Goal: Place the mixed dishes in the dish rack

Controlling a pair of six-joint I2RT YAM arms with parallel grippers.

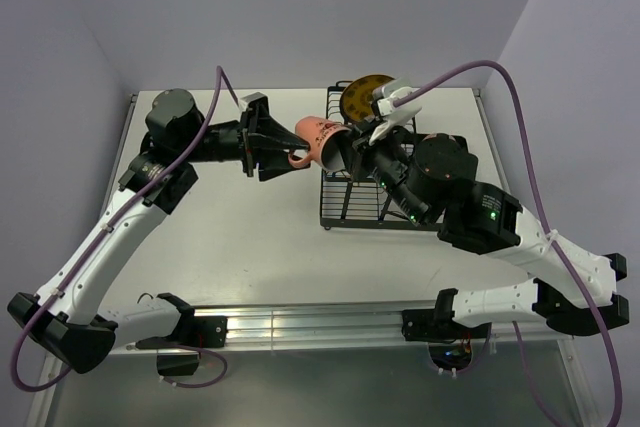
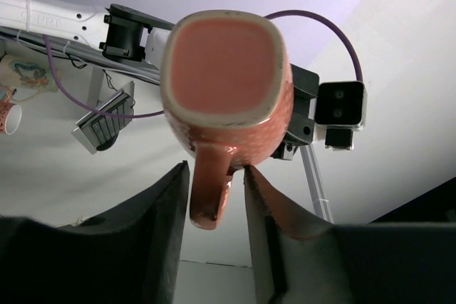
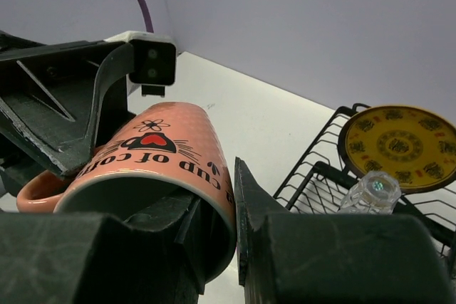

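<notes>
The white table [image 1: 250,247] lay wide and bare to the left of the black wire dish rack [image 1: 326,197] and in front of it. The rack's far edge sat close under the back wall [image 1: 300,7], and its right side was crowded by the right arm. The left gripper [image 1: 293,150] reached in from the left of the rack. In its wrist view its two fingers [image 2: 164,211] stood slightly apart on either side of the mug's handle [image 2: 210,190], with a thin gap on each side, so they were not clamped. The right gripper [image 1: 350,152] came across the rack from its right side and was clenched on the rim of the salmon-pink mug [image 1: 322,137]. One finger [image 3: 178,218] was inside the mouth and the other [image 3: 246,197] was pressed to the outer wall. The mug [image 3: 164,154], printed with a cat face and the words "cup of co…", hung on its side in the air over the rack's left edge. Its flat base [image 2: 224,62] pointed away from the rack and its mouth pointed toward it. A yellow-orange plate [image 1: 365,97] with a brown patterned centre stood upright at the rack's far end [image 3: 399,147]. A clear glass tumbler [image 3: 374,191] sat inside the rack just in front of the plate, well apart from the mug.
</notes>
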